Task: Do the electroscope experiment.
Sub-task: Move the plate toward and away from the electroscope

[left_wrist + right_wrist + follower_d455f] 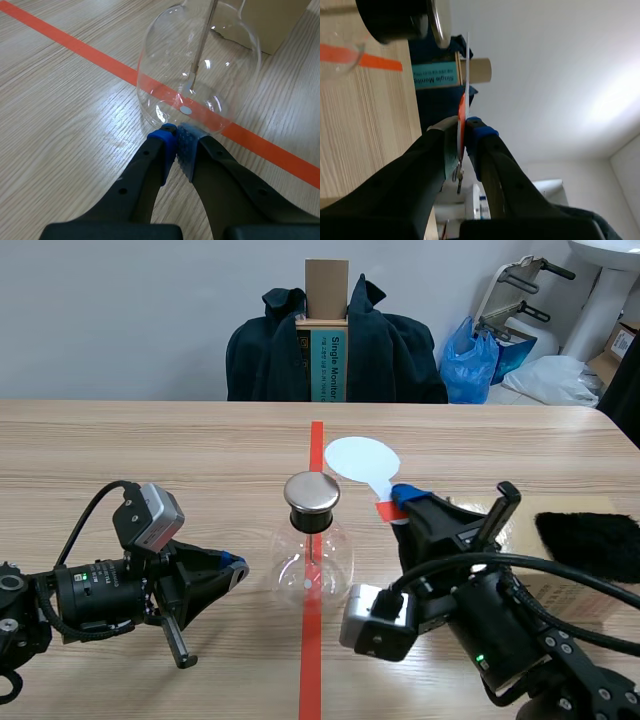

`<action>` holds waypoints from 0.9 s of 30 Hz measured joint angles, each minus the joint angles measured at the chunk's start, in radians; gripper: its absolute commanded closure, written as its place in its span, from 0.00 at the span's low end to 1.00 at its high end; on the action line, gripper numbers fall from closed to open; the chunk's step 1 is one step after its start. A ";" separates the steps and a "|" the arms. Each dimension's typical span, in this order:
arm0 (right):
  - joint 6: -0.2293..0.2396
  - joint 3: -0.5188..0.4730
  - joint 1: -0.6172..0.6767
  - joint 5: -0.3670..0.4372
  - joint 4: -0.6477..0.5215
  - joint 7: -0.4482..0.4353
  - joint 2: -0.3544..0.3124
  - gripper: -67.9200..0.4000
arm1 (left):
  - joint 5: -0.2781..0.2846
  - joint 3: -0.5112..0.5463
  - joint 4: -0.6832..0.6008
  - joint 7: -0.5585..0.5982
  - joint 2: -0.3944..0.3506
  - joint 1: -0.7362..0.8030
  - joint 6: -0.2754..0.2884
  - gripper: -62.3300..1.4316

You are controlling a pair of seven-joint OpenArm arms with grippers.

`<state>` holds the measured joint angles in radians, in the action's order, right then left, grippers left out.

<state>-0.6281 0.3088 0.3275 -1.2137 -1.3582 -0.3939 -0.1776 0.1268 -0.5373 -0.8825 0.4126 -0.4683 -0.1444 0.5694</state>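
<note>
1. My left gripper [177, 132] has its fingers together on nothing, tips just beside the flask [200, 75].
2. I see the flask standing upright mid-table on the tape line [311, 680], with its metal cap [312, 492] on.
3. A black cloth [590, 540] lies to the right.
4. My right gripper [465, 125] is clamped on the paddle [360, 458], whose disc is near the cap.

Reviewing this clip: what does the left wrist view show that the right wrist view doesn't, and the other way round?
Left wrist only: the flask's round glass body with the rod inside, the shut left gripper close to its base, and a cardboard box behind.
Right wrist only: the flask's metal cap, the right gripper shut on the paddle, seen edge-on, and a teal-labelled box beyond the table.
Both: the flask, the tape line and the wooden table.
</note>
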 measured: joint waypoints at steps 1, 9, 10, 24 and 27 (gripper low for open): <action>0.000 0.000 0.000 0.001 0.000 0.023 0.000 0.98 | 0.000 0.000 0.000 0.000 0.000 0.000 0.000 0.94; 0.000 0.000 0.000 0.002 0.000 0.140 0.000 0.98 | 0.000 0.000 0.000 0.000 0.000 0.000 0.000 0.94; 0.000 0.000 0.000 0.002 0.000 0.152 0.000 0.98 | 0.000 0.000 0.000 0.000 0.000 0.000 0.000 0.94; 0.000 -0.001 0.000 0.002 0.000 -0.066 0.000 0.98 | 0.000 0.000 0.000 0.000 0.000 0.000 0.000 0.94; 0.000 -0.001 0.000 0.001 0.000 -0.134 0.000 0.98 | 0.000 0.000 0.000 0.000 0.000 0.000 0.000 0.94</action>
<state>-0.6281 0.3080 0.3275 -1.2125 -1.3582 -0.5278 -0.1776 0.1268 -0.5373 -0.8825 0.4126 -0.4683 -0.1444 0.5694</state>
